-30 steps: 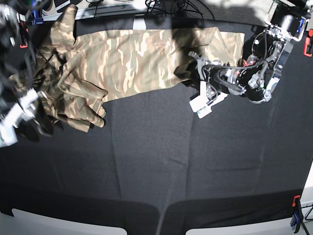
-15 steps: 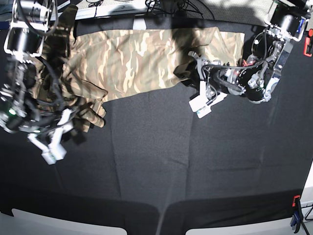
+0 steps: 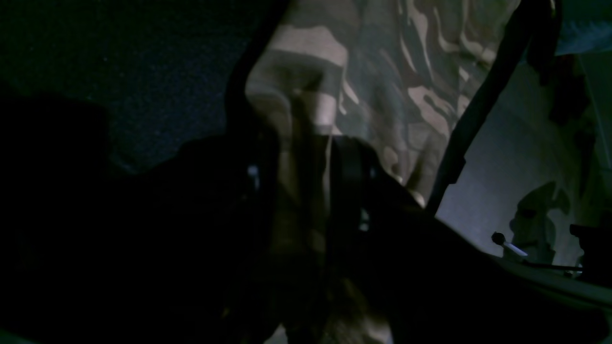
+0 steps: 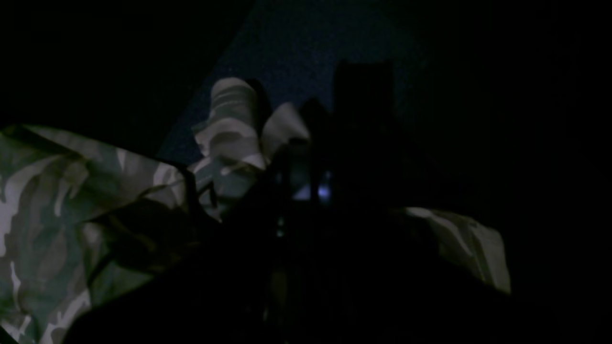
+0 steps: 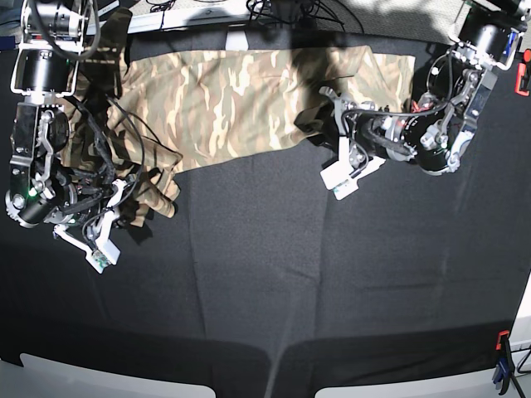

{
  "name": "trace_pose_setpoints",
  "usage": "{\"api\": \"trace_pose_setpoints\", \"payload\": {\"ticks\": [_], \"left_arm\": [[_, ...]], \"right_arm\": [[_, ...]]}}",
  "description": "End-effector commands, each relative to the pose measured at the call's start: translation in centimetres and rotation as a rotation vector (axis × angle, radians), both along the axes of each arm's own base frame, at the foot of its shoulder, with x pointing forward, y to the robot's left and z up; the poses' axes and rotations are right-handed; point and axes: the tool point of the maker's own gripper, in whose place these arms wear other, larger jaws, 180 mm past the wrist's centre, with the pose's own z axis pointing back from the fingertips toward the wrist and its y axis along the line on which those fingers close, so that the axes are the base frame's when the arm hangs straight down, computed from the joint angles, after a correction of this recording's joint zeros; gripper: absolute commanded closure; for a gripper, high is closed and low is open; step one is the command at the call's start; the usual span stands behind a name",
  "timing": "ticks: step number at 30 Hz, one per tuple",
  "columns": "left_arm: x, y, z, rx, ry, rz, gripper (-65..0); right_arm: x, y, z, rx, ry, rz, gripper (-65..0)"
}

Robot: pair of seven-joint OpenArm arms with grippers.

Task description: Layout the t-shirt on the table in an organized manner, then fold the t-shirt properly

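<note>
The camouflage t-shirt (image 5: 241,91) lies stretched along the far side of the black table (image 5: 274,274), with its left part bunched into folds. My left gripper (image 5: 325,124) is at the shirt's right lower edge. In the left wrist view it (image 3: 306,157) is part open around a ridge of the t-shirt (image 3: 382,71) that runs between its dark fingers. My right gripper (image 5: 129,195) sits at the bunched lower-left corner. The right wrist view is very dark: the gripper (image 4: 299,157) is shut, with folds of the t-shirt (image 4: 229,124) poking out past its tips.
A red clamp (image 5: 522,79) sits on the table's right edge and another clamp (image 5: 501,344) at the lower right. White tags (image 5: 338,178) hang from the left arm's wrist. Cables (image 5: 282,10) run along the far edge.
My right arm came down on the bunched lower-left corner of the shirt, where its jaws went from wide open to shut. The left arm has not moved.
</note>
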Motion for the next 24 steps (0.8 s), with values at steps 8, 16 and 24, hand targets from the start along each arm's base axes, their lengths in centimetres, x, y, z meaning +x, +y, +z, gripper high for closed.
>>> {"api": "trace_pose_setpoints", "payload": {"ticks": [8, 16, 24], "left_arm": [[1.3, -0.4, 1.9, -0.045, -0.076, -0.035, -6.8], [3.3, -0.5, 3.3, -0.045, -0.132, -0.037, 0.0], [3.0, 0.3, 2.4, 0.024, -0.125, -0.057, 0.0]], "right_arm": [[2.7, -0.1, 3.5, 0.011, -0.121, 0.01, 0.0], [5.3, 0.8, 7.4, 0.065, -0.218, 0.025, 0.0], [5.2, 1.0, 7.3, 0.075, -0.215, 0.028, 0.0]]}}
